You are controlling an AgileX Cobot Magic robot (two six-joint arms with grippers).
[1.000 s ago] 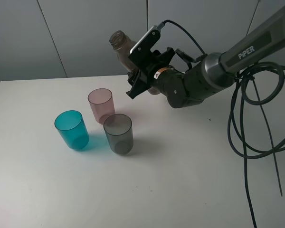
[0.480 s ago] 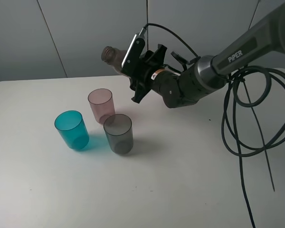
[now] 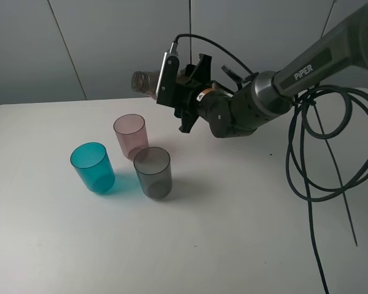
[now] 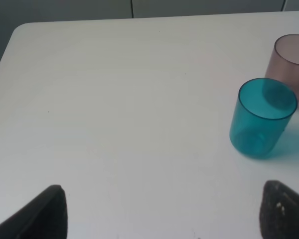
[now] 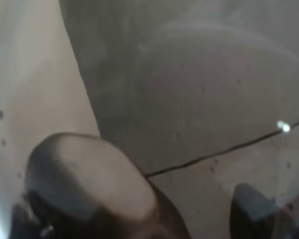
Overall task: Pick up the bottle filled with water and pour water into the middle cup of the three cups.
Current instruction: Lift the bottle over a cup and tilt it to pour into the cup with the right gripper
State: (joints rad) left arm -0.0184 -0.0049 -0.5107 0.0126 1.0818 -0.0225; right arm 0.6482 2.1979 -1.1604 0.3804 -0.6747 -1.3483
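Note:
The smoky brown bottle (image 3: 148,81) lies almost level in the air, its open neck pointing left, above and a little behind the middle cup (image 3: 130,136), the pale pink one. My right gripper (image 3: 179,86) is shut on the bottle's body. In the right wrist view the bottle (image 5: 179,89) fills the frame, blurred, beside one finger pad (image 5: 84,174). No stream of water shows. The teal cup (image 3: 93,166) stands left of the pink one and the dark grey cup (image 3: 153,171) in front of it. My left gripper (image 4: 164,219) hangs open over bare table, near the teal cup (image 4: 263,118) and the pink cup (image 4: 291,64).
The white table (image 3: 245,233) reaches to a grey wall behind. Black cables (image 3: 322,153) hang in loops from the right arm over the table's right side. The table's far left corner (image 4: 20,30) shows in the left wrist view.
My right wrist has rolled and the bottle has tipped from steeply slanted to nearly level, its neck swinging left and down toward the pink cup. The cups have not moved.

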